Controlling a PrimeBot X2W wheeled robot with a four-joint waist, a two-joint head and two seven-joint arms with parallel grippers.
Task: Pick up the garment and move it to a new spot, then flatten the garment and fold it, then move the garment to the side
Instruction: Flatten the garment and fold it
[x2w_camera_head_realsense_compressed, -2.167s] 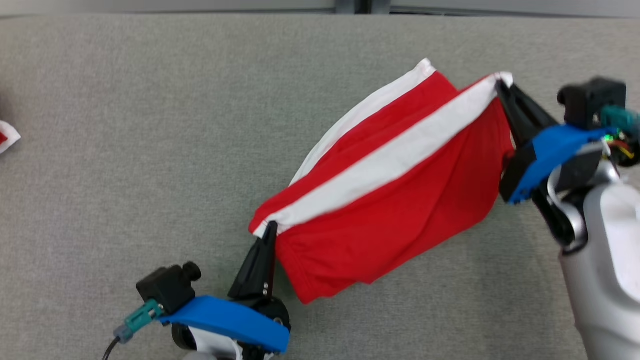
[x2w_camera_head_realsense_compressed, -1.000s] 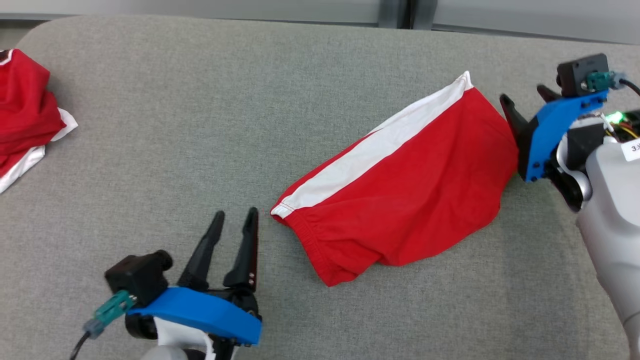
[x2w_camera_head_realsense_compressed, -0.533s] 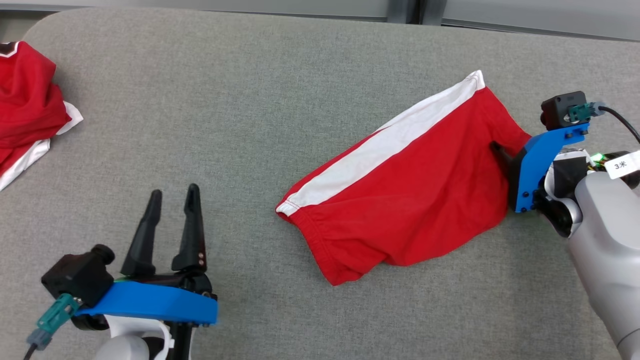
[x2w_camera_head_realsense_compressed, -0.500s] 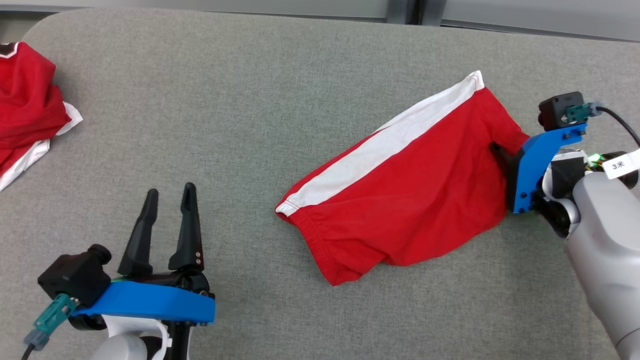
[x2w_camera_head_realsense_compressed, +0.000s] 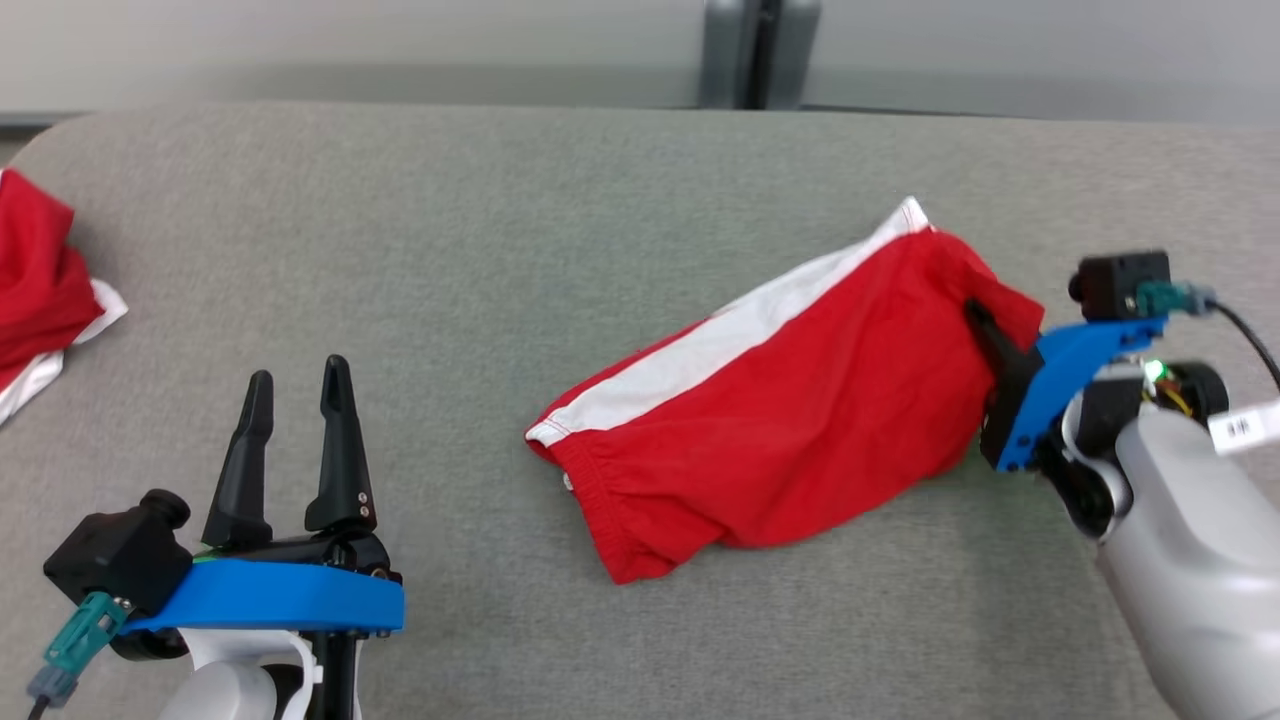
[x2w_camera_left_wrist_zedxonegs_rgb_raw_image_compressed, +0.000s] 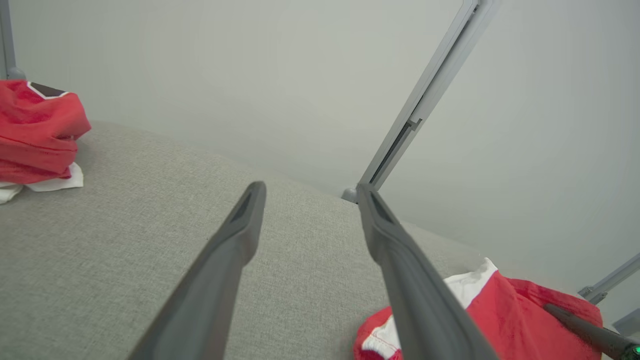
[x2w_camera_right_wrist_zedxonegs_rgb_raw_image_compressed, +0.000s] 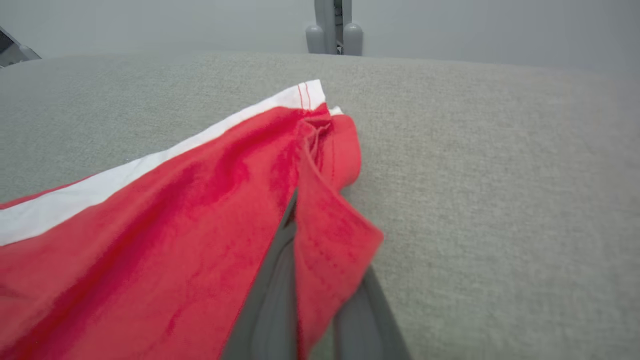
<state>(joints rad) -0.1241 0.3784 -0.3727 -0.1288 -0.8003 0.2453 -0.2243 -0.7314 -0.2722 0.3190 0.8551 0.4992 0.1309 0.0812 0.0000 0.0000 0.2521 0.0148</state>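
The garment (x2w_camera_head_realsense_compressed: 790, 440), red shorts with a white side stripe, lies slanted on the grey padded table (x2w_camera_head_realsense_compressed: 500, 220), right of centre. My right gripper (x2w_camera_head_realsense_compressed: 978, 318) is at its right end, shut on a fold of the red hem. In the right wrist view the red cloth (x2w_camera_right_wrist_zedxonegs_rgb_raw_image_compressed: 175, 225) is pinched between the two grey fingers (x2w_camera_right_wrist_zedxonegs_rgb_raw_image_compressed: 272, 300) and drapes over their tips. My left gripper (x2w_camera_head_realsense_compressed: 297, 372) stands open at the lower left, well clear of the garment's waistband end. Its fingers (x2w_camera_left_wrist_zedxonegs_rgb_raw_image_compressed: 235, 240) hold nothing, and the garment (x2w_camera_left_wrist_zedxonegs_rgb_raw_image_compressed: 505, 310) lies off to the right.
A second red and white garment (x2w_camera_head_realsense_compressed: 35, 300) lies bunched at the table's far left edge, also in the left wrist view (x2w_camera_left_wrist_zedxonegs_rgb_raw_image_compressed: 35, 130). A pale wall with a grey post (x2w_camera_head_realsense_compressed: 755, 50) runs behind the table. Bare grey surface lies between the two garments.
Both grippers dropped the lifted garment flat on the table. The left one then drew back left and stayed open. The right one pushed into the right hem and shut on it. The camera shifted.
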